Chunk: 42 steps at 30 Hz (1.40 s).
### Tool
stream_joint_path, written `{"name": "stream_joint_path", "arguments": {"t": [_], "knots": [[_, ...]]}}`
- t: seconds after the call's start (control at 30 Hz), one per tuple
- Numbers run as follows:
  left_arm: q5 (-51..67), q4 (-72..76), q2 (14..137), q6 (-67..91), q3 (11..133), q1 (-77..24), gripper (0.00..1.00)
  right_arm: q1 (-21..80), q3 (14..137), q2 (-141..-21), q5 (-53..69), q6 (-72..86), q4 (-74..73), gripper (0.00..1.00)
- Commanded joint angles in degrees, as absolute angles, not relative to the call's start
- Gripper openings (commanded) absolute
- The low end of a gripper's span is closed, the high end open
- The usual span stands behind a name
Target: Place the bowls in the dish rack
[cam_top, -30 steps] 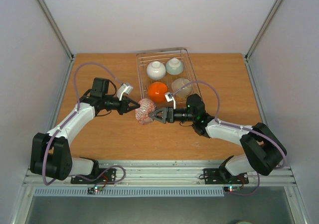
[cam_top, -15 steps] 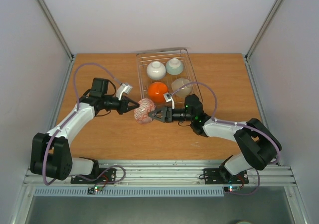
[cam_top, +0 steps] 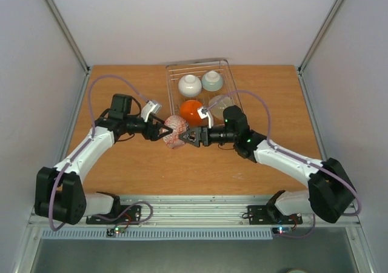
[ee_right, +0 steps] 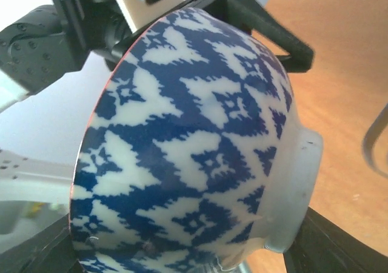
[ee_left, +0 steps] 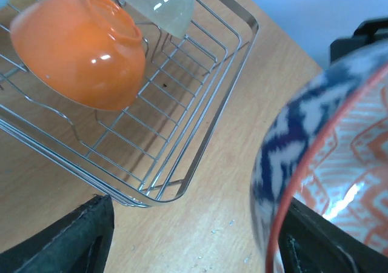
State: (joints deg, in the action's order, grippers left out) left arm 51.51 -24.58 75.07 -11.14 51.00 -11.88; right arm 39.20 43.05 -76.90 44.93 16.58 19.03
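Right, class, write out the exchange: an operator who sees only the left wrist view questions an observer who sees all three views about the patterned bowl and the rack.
Operator: Is anything gripping the patterned bowl?
Observer: Yes, the right gripper has it between its fingers, reaching in from the blue outer side.
Operator: How many bowls are in the dish rack?
Observer: Four. Past the orange bowl and the beige bowl that you can see, a white bowl and a pale green bowl sit at the far end.
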Motion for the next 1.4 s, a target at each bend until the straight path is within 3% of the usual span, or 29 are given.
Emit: {"name": "stream_joint_path", "arguments": {"t": [0.0,0.23,0.5,0.73,1.37], "knots": [[46.5,-25.5,71.4,-14.0,53.2,-11.8,0.75,39.4,51.7,-71.6,34.5,-1.9,-4.9,0.01],[38.9,-26.9,70.3,-16.0,53.8,-11.8,0.8,39.4,66.7,-73.5,15.9,-13.0,-23.5,0.01],[36.7,-26.5,70.6,-16.9,51.7,-11.8,0.81,38.5,86.9,-88.4,-3.8,-20.7,-33.8,0.01],[39.3,-28.6,71.1,-18.6,51.2,-11.8,0.81,35.8,104.3,-102.6,-12.2,-25.7,-42.2,0.01],[42.5,-31.2,77.4,-18.2,52.7,-11.7,0.79,32.9,129.5,-128.7,-22.8,-33.5,-51.7,0.01]]}}
